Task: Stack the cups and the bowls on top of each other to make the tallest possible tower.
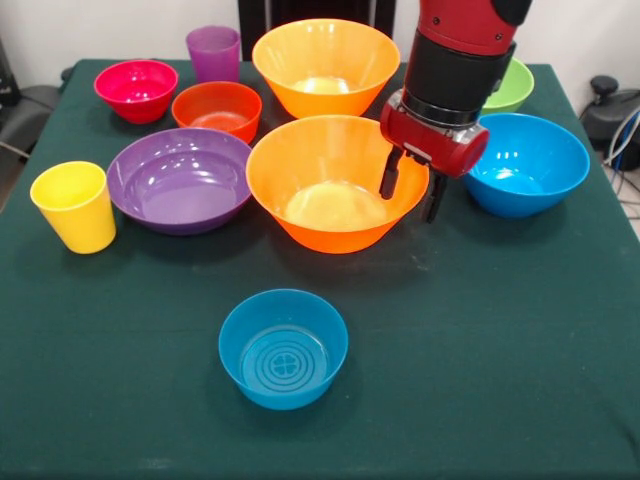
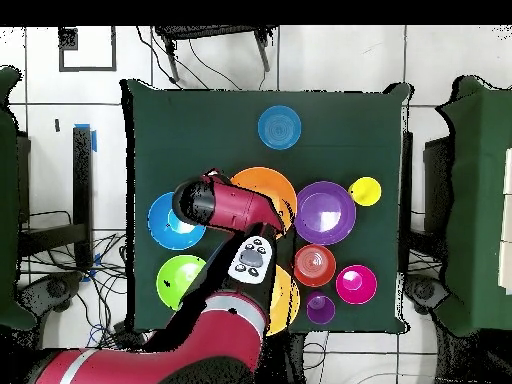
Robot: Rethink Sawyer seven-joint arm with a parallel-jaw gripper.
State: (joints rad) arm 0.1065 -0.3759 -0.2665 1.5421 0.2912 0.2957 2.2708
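Straddling the near orange bowl's right rim with gripper fingers apart; already low enough to pinch it by closing, avoiding the blue bowl.

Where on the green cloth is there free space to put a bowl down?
The near part of the table is bare on both sides of the small blue bowl, in front of the yellow cup and the large blue bowl. The far half is crowded: the bowls around the near orange bowl almost touch, with the gripper at its rim.
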